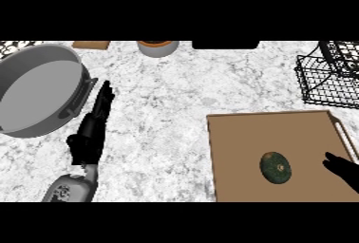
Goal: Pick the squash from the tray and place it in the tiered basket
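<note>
squash (276, 167): dark green, round, tan stem spot facing up; lies on the tray, near the middle of its surface; nothing touching it
tray (238, 142): flat brown board with a pale handle along its right edge; sits on the counter at lower right; runs out of view at the bottom
tiered basket (328, 80): black wire, upper right corner of the view; partly cut off by the right edge; well apart from the squash, just beyond the tray's far right corner
right hand (344, 171): black, only partly in frame at the right edge; over the tray, just right of the squash, a gap between them; fingers point toward the squash, holding nothing; curl cannot be told from what shows
left hand (95, 126): black, on a grey forearm coming in from lower left; fingers straight and pressed together, pointing up the view; holding nothing; tips just beside the pan's handle
pan (38, 90): large, round, grey, at upper left; dark handle on its right side
counter (175, 95): white-grey marble
far edge: a small round orange-rimmed pot (157, 47); a brown block (91, 44) to its left, both cut off
</note>
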You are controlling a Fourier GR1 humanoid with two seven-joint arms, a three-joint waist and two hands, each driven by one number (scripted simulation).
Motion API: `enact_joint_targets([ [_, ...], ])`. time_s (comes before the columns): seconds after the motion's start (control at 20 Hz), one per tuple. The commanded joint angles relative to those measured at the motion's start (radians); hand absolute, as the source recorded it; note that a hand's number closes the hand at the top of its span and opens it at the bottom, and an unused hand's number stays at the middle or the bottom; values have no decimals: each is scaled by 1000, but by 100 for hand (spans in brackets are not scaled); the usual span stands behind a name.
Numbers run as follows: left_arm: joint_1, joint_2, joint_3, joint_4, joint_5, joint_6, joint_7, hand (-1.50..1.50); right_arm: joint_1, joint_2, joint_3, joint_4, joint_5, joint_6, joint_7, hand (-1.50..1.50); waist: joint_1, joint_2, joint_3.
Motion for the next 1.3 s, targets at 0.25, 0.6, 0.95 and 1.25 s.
enact_joint_targets([
  [0.25, 3, -21, 30, 64, 0, -18, -60, 0, -4, 43, 76, -57, 229, 34, 42, -150, -5, -1, 0],
  [0.6, 90, -33, -2, -34, -23, -7, -40, 0, -3, 20, 95, 1, 315, 48, -10, -150, 0, -3, 1],
  [0.95, 0, -20, 40, 17, -6, -43, -21, 0, -66, 0, 199, 56, 480, 0, -127, -150, -1, -2, 1],
  [1.25, 31, -35, 28, 2, -26, -38, -23, 0, -32, 10, 180, 154, 583, -98, -194, -150, -6, -2, 1],
])
